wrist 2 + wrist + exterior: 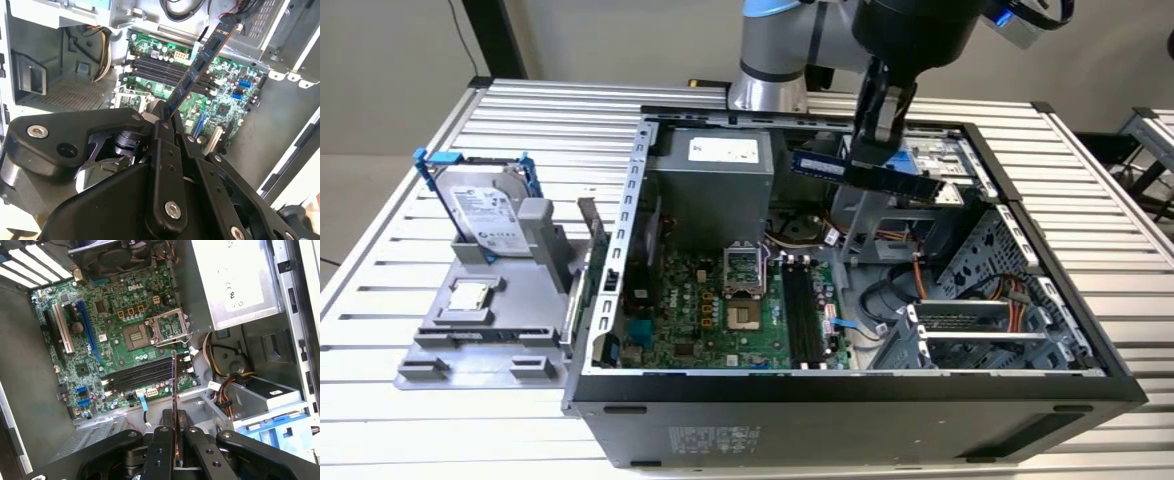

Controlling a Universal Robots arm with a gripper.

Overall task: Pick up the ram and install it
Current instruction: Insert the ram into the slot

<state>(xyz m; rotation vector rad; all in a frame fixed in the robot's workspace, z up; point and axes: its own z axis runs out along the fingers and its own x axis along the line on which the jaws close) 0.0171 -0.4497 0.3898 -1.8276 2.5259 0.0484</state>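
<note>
Holding the ram point(907, 182) aloft over the open computer case point(630, 210) | gripper point(874, 156) jaws clamped on its flat faces | ram's long axis left-right in the exterior view, crosswise to the memory slots point(803, 315) below and nearer.

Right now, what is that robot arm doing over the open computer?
The robot arm's end effector is shut on the ram, a long thin stick, holding it in the air above the open computer case. The ram is not yet in the memory slots on the green motherboard below. The hard drive and CPU chip sit outside the case, at the exterior view's left.
</note>
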